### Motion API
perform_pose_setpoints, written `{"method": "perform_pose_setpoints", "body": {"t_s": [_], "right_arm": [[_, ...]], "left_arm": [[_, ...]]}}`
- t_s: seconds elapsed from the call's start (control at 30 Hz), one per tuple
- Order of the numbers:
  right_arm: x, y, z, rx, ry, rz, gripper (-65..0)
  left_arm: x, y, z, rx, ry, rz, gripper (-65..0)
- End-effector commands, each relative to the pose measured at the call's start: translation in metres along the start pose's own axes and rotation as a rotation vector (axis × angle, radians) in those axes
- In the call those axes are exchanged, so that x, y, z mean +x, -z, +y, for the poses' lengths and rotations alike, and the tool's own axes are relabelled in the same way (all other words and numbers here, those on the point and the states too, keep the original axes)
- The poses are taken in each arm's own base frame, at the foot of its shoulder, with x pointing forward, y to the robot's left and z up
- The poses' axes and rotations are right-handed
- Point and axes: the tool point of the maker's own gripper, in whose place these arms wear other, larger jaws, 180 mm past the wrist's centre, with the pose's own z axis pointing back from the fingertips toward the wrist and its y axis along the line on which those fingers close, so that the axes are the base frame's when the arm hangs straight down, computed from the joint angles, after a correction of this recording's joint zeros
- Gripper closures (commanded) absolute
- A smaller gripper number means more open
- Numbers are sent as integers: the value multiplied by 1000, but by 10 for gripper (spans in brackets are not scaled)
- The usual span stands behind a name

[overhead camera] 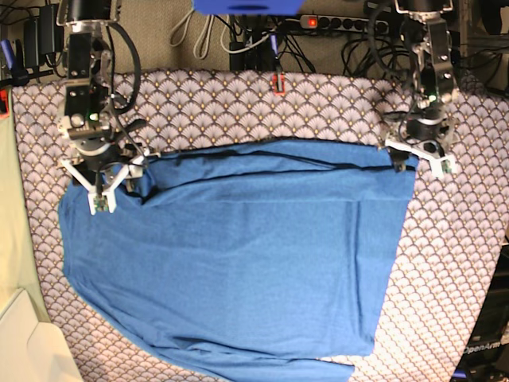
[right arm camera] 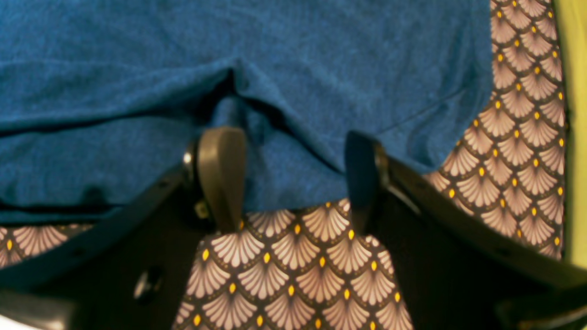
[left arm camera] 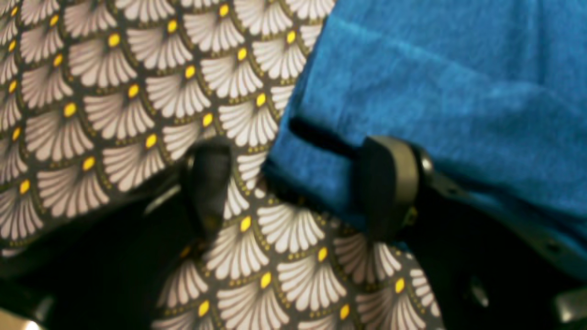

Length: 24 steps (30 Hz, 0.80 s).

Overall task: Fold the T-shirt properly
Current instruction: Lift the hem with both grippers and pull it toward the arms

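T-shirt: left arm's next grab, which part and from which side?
Probably the corner of the T-shirt at the left gripper. There the folded edge ends in a thick, layered lip on the table cover. Come in low from the bare-cover side: one of its fingers already sits over the cloth, the other over the cover, so the open jaws straddle that edge.

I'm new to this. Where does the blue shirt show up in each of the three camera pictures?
Left wrist: T-shirt fills the upper right, its edge between the open left gripper fingers.
Right wrist: it spans the top, above the open right gripper.
Base: it covers the middle.
Shared landmark: the scallop-patterned table cover.
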Motion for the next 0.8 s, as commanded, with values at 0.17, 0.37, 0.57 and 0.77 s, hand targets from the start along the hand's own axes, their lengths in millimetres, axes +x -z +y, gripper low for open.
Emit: {"method": "perform_pose_setpoints", "body": {"t_s": [0.17,0.37,0.57,0.77], "right_arm": [[15,-3,-6,-13,-7,-50,-352],[15,-3,-6,-13,-7,-50,-352],[14,-3,-12,-23,-23,-45,-352],[1,-5,-11,-20,-28,-20,-352]], "left_arm": [[6,-2,-4,-13,-2,-25,-433],[4,-2,-8,-18,-13,-23,-428],[4,-2,-8,-18,-12,-24,-122],[6,-2,-6,-13,-10,-26,-23]]}}
